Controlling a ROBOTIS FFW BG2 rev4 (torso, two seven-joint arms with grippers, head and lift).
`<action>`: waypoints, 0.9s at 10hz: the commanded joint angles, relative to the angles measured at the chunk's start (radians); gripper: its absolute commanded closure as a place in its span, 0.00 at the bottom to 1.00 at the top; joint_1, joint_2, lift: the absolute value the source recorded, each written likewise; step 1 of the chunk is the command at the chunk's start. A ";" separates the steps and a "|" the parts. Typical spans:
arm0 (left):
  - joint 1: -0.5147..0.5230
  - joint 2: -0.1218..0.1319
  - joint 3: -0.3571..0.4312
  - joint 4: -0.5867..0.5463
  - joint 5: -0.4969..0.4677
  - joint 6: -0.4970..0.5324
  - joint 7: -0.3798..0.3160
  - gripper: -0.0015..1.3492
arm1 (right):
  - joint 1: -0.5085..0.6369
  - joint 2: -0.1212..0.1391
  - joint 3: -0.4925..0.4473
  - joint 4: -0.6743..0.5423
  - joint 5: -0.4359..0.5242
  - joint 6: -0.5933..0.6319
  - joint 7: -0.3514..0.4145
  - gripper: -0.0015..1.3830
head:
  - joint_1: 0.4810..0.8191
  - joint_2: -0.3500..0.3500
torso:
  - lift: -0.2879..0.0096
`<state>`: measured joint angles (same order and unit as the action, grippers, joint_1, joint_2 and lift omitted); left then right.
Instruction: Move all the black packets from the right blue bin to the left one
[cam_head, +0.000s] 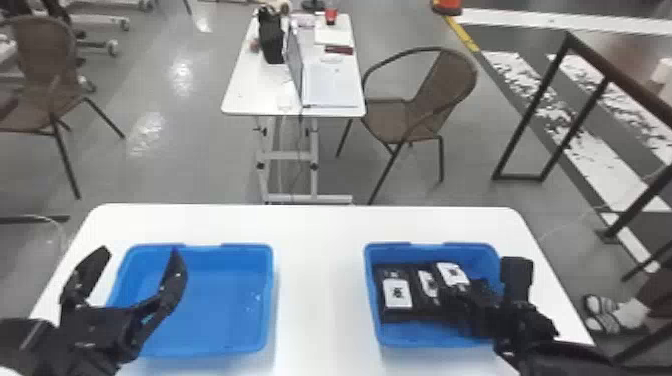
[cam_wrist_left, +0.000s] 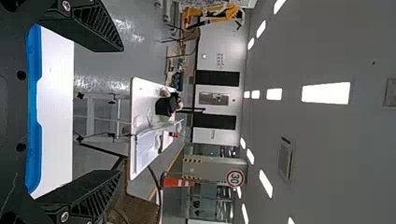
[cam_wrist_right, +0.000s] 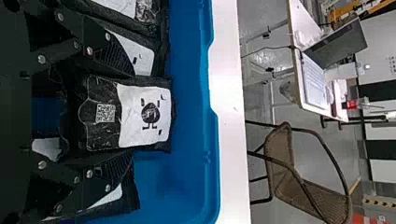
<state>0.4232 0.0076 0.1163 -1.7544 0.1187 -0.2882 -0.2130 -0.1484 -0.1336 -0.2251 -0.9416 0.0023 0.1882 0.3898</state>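
Apparently early on, lower right: gripping one packet (cam_wrist_right: 144, 116) with right claw (cam_wrist_right: 133, 114), leaving other packets (cam_head: 397, 294) for transfer from right bin (cam_head: 410, 340); holding left claw (cam_head: 140, 249) wide by left bin (cam_head: 230, 300).

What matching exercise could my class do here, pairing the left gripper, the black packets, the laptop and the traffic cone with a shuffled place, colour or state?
Column one:
1. Left gripper
2. Black packets
3. Laptop
4. Traffic cone

Column two:
A. on the far table
B. orange
C. jaws spread apart
D. in the right blue bin

Right pairs: 1-C, 2-D, 3-A, 4-B
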 joint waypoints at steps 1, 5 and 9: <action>0.000 -0.010 0.002 0.006 0.004 -0.005 0.000 0.07 | 0.013 0.009 0.000 -0.009 -0.022 0.020 -0.002 0.89 | 0.63 0.38 | 0.97; -0.004 -0.010 0.003 0.019 0.010 -0.025 -0.005 0.07 | 0.145 0.039 0.000 -0.217 -0.097 -0.018 -0.040 0.92 | 0.63 0.39 | 0.97; -0.009 -0.010 0.005 0.026 0.022 -0.026 -0.005 0.07 | 0.247 0.068 0.084 -0.349 -0.085 -0.424 -0.068 0.92 | 0.63 0.43 | 0.97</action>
<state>0.4145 0.0077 0.1212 -1.7299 0.1376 -0.3155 -0.2178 0.0875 -0.0684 -0.1630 -1.2828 -0.0806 -0.1698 0.3217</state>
